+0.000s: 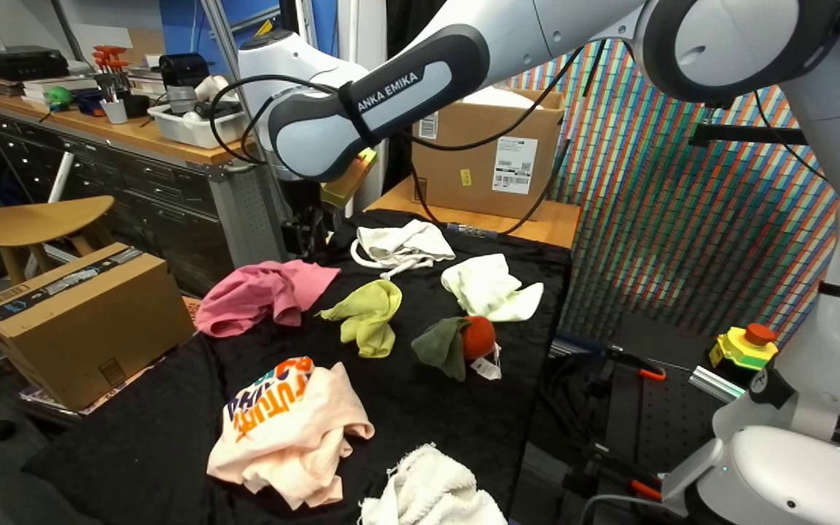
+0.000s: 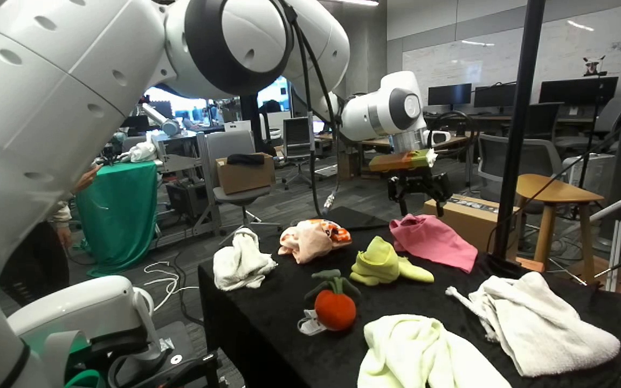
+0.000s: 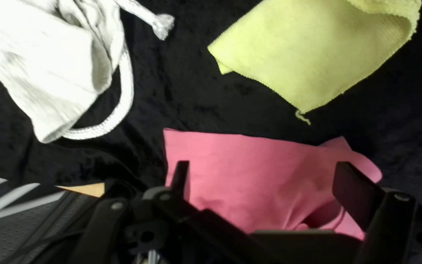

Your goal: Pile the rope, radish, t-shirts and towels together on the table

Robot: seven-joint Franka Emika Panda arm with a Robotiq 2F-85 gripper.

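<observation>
My gripper [image 3: 262,165] stands open above the pink t-shirt [image 3: 240,168], its fingers apart and nothing held. In an exterior view, a gap shows between the fingertips and that shirt [image 2: 432,242]. The cream t-shirt with orange print [image 1: 289,437] lies bunched on the black table [image 1: 420,415]. Around it are spread a yellow-green towel [image 1: 369,317], a pale towel [image 1: 489,288] and a white towel [image 1: 431,492]. The red radish [image 1: 480,337] rests beside its green leaves. The white rope [image 3: 125,91] curves out from under a white cloth [image 3: 42,58], with a frayed end showing.
A cardboard box [image 1: 92,328] sits low beside the table, near the pink shirt, with a wooden stool [image 1: 33,219] behind it. Another carton [image 1: 478,157] stands on a wooden surface past the table's edge. A black pole [image 2: 521,124] rises by the table.
</observation>
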